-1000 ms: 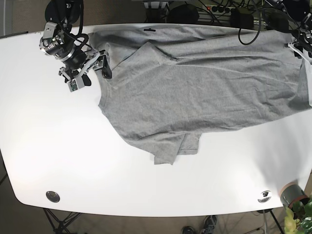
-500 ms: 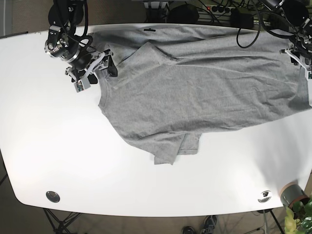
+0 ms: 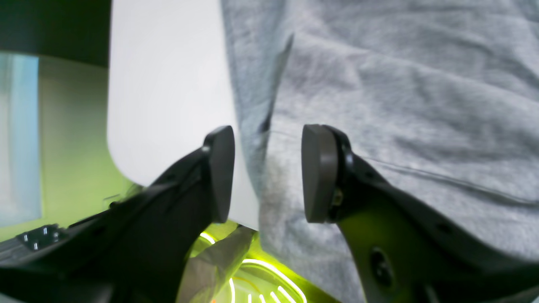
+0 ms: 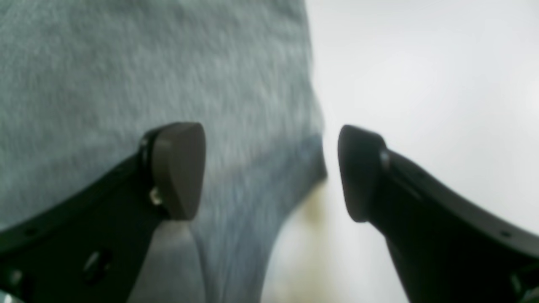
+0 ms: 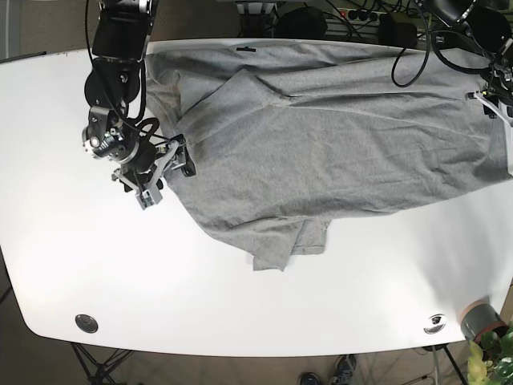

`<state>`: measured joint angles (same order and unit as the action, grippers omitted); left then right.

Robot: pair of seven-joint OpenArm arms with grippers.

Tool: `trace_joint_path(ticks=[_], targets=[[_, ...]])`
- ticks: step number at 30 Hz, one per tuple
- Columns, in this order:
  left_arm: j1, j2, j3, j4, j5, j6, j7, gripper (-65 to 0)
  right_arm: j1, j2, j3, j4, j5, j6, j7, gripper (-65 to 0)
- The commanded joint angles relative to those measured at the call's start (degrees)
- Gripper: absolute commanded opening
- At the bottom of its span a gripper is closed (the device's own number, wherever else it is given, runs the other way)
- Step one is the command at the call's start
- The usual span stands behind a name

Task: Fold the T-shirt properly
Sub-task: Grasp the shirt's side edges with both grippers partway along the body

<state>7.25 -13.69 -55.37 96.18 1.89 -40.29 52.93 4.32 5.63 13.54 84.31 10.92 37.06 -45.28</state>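
A white, rounded table (image 5: 96, 257) carries a wrinkled grey cotton T-shirt (image 5: 321, 136) spread across its far half, reaching the right edge. The right gripper (image 4: 269, 172) stands released, its jaws apart astride the shirt's left border. The left gripper (image 3: 267, 172) is likewise unclenched, straddling the shirt's hem at the table's right edge.

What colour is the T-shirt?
Plain heathered grey T-shirt; the base view shows it best.
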Motion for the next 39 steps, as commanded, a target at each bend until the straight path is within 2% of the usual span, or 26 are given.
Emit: trace_joint_path(ticks=[1,7,13,16,23,32,35,37,39], targets=[[-1.8,-1.2,0.4,1.0,-0.8,0.3,-1.4,-40.6,6.3,0.7,-1.1,-4.3,-1.0,0.26,1.6,-18.4],[-2.0,-1.2,0.3,0.9,-0.8,0.3,-1.4,-40.6,14.7,0.7,-3.6,-13.8,-3.5,0.26,3.1,-18.4],[-2.0,-1.2,0.3,0.9,-0.8,0.3,-1.4,-40.6,17.7,0.5,-5.3,-21.1,-5.2,0.26,6.6,-18.4],[-2.0,-1.2,0.3,0.9,-0.8,0.3,-1.4,-40.6,16.7,0.2,-5.3,-21.1,-4.8,0.26,6.6,-18.4],[-2.8,-1.6,0.4,-1.4,-0.8,0.3,-1.9,-40.6,10.9,-3.0,-5.5,-15.1,-5.2,0.26,5.9,-18.4],[-5.7,-5.3,0.7,-11.3,-0.7,0.3,-13.3,-40.4,8.2,-4.1,-8.5,-14.5,-5.2,0.26,5.9,-18.7],[-7.6,-6.7,2.0,-14.7,-0.7,0.3,-15.4,-40.3,8.1,-4.1,-8.4,-14.5,-5.2,0.26,7.3,-25.5],[-10.0,-8.2,3.8,-18.7,-0.5,0.7,-16.6,-40.3,8.3,-4.1,-8.4,-15.1,-5.2,0.26,8.0,-38.4],[-10.8,-9.8,4.8,-21.9,-0.5,3.3,-17.2,-40.1,8.3,-4.1,-8.4,-15.3,-5.2,0.26,8.0,-49.8]])
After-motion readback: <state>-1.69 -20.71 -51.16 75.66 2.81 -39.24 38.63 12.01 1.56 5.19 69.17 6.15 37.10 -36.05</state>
